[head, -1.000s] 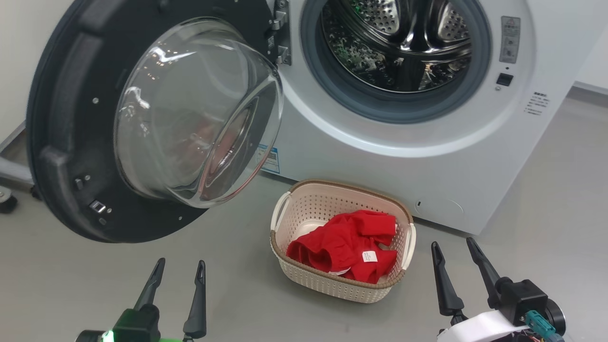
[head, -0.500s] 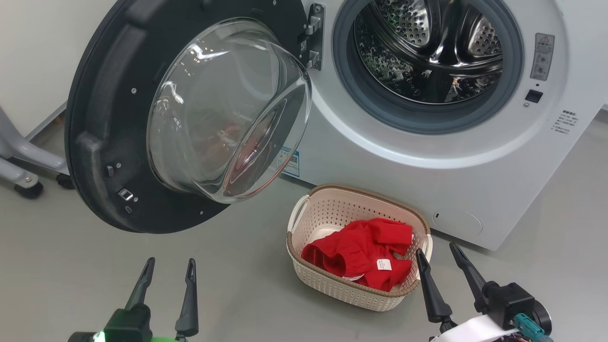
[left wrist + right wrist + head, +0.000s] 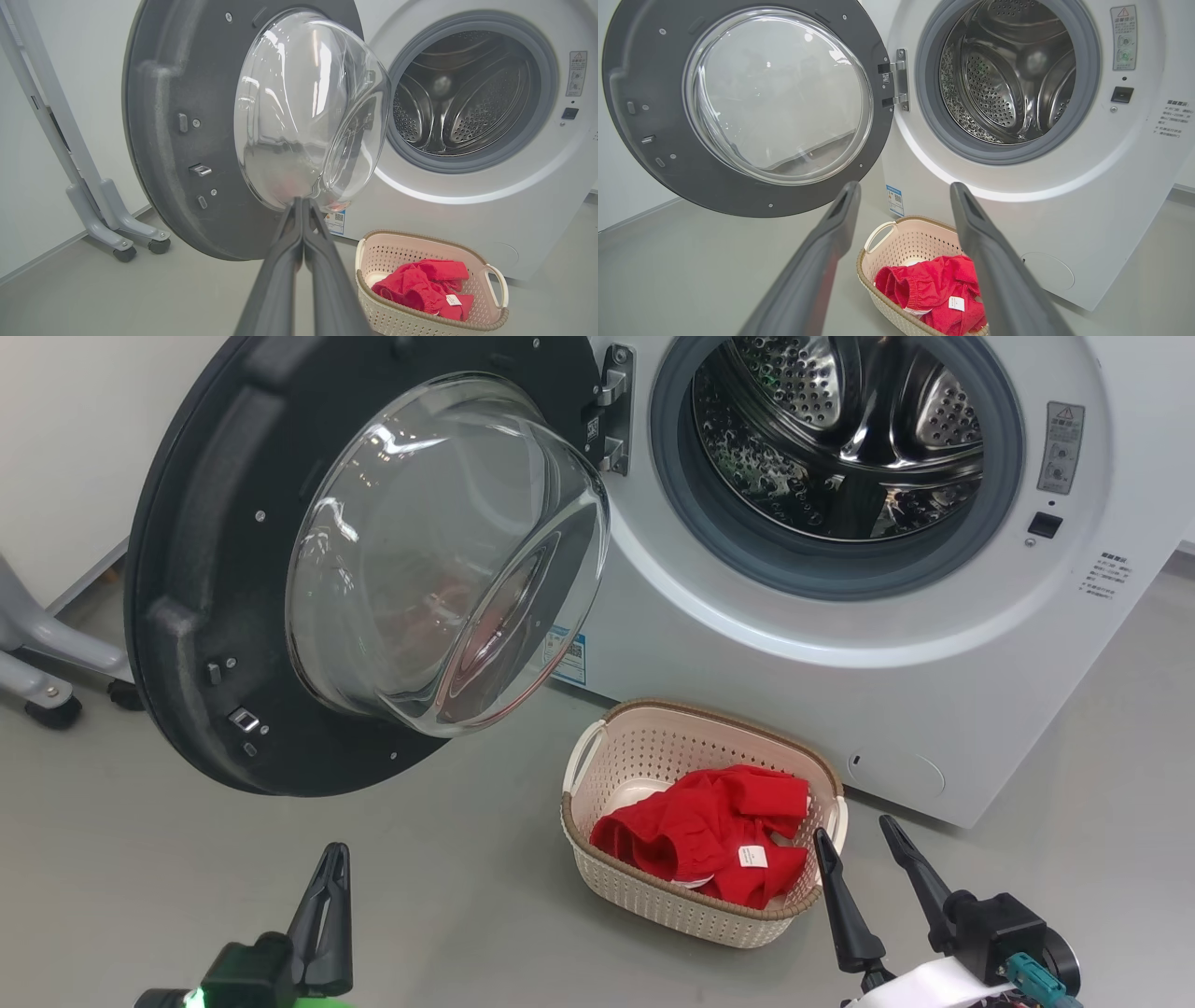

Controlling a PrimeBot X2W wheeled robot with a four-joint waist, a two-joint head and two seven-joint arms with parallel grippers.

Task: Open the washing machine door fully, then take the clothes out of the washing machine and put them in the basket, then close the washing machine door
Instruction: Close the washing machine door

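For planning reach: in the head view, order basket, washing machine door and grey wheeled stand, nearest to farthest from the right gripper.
1. basket, just left of the right gripper.
2. washing machine door, upper left.
3. grey wheeled stand, far left.

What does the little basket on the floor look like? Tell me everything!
The basket is small and made of cream plastic full of little holes. It is a rounded rectangle with a brown woven-look rim and two looped side handles. It stands upright on the grey floor, just in front of the washing machine. Red clothes with a small white tag lie bunched inside, leaving part of the bottom bare.
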